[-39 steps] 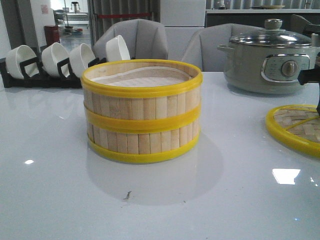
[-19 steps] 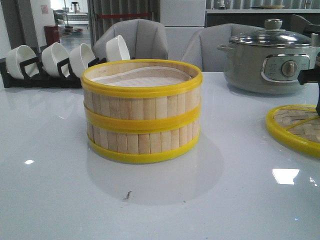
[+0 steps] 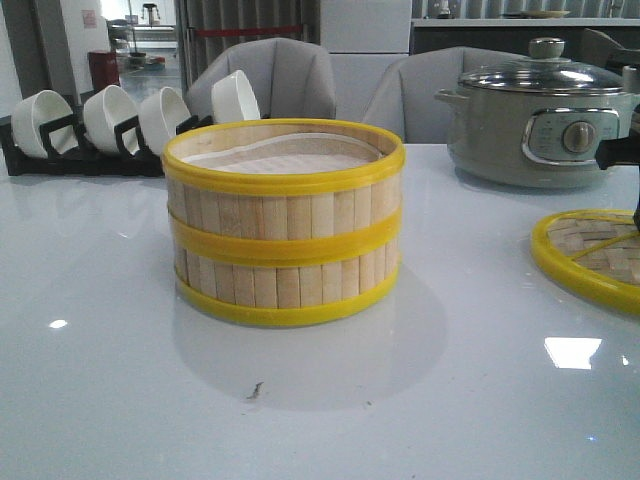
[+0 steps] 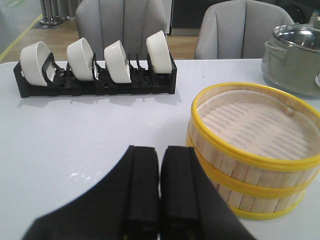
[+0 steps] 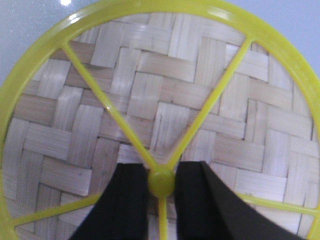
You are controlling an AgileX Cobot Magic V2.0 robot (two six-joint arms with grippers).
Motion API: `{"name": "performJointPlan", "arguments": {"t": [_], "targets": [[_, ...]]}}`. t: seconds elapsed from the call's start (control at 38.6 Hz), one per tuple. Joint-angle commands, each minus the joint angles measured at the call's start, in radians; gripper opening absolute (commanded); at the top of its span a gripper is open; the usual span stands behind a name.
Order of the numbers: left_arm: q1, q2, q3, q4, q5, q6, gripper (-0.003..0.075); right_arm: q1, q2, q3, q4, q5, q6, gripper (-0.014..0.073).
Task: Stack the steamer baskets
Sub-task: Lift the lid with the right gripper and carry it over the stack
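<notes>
Glossy white counter point(image 3: 100, 400), grey chairs behind. Two round pale-slat bamboo steamer baskets with yellow rims point(image 3: 285, 225) sit stacked mid-counter, so stacking looks done. Flat woven yellow-rimmed lid point(image 3: 590, 255) lies at the counter's right edge. Right end effector point(image 5: 161, 182) pinches the lid's yellow centre knob point(image 5: 161, 181); likely next: lift it onto the stack. Left end effector point(image 4: 160, 185) is closed, empty, near the baskets.

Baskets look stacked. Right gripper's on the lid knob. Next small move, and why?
Probably lift the lid straight up. The right gripper has its fingers on either side of the yellow knob, apparently shut on it, while the lid lies flat on the table, and the two steamer baskets stand stacked and uncovered.
</notes>
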Motion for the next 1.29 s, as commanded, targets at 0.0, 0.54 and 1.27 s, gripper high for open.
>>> {"name": "performJointPlan", "arguments": {"t": [0.0,0.54,1.27], "targets": [[0.003,0.000,-0.029,-0.010,-0.095,-0.007,0.0089,-0.001,-0.046,-0.030,0.000,-0.033,-0.011,0.0053],[0.003,0.000,-0.029,-0.010,-0.095,-0.007,0.0089,0.063,-0.153,-0.031,0.000,-0.039,-0.011,0.0055],[0.003,0.000,-0.029,-0.010,-0.095,-0.007,0.0089,0.487,-0.237,-0.517,0.000,0.266,-0.011,0.0055]]}}
